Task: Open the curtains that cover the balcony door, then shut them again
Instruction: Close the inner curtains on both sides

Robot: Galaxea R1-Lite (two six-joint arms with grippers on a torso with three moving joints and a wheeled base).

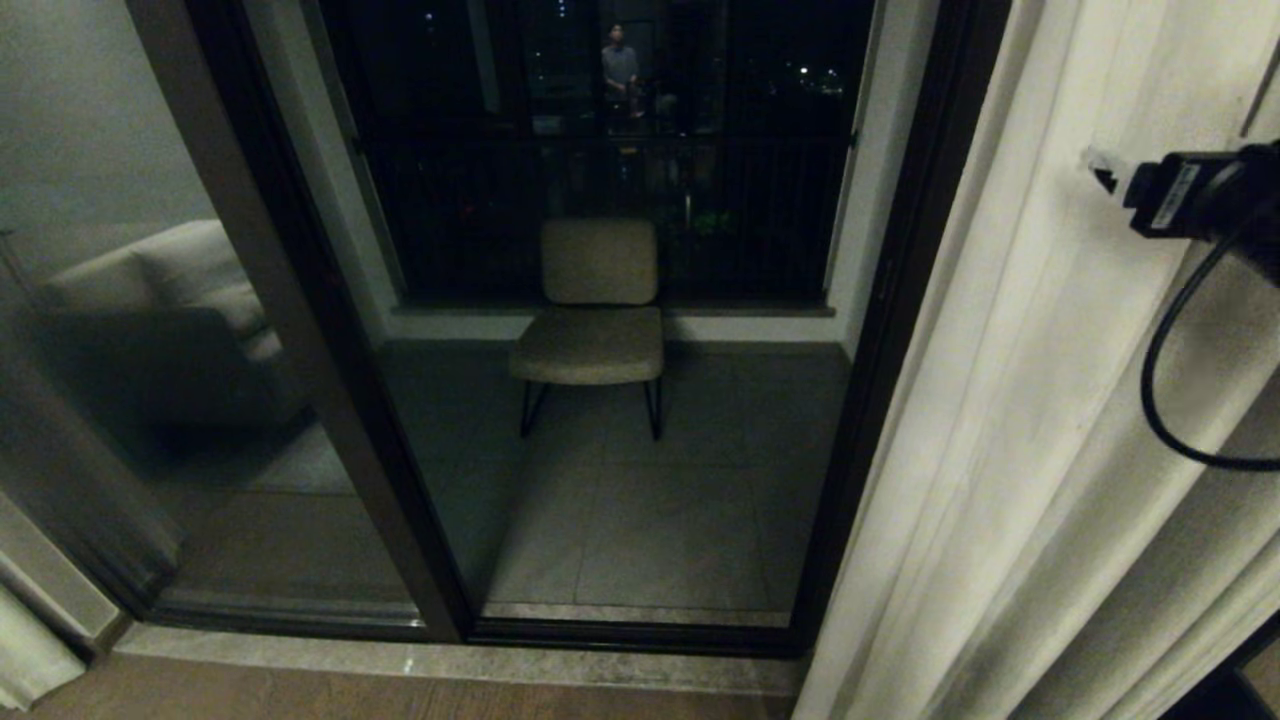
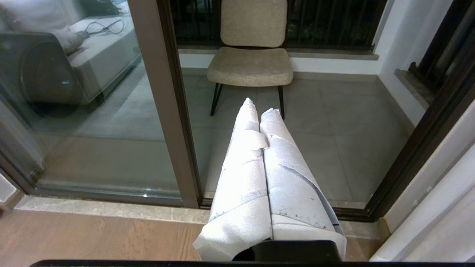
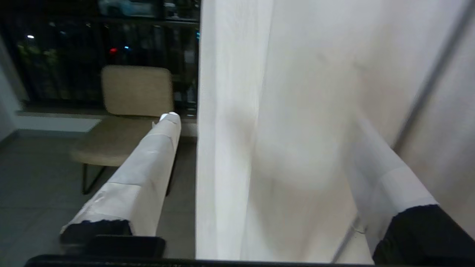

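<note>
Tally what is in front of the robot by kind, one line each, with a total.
Curtain panels: 2, the right curtain and a sliver of the left curtain
Balcony door: 1
Chair: 1
Grippers: 2, the right gripper open around the right curtain's edge, the left gripper shut
Total: 6
</note>
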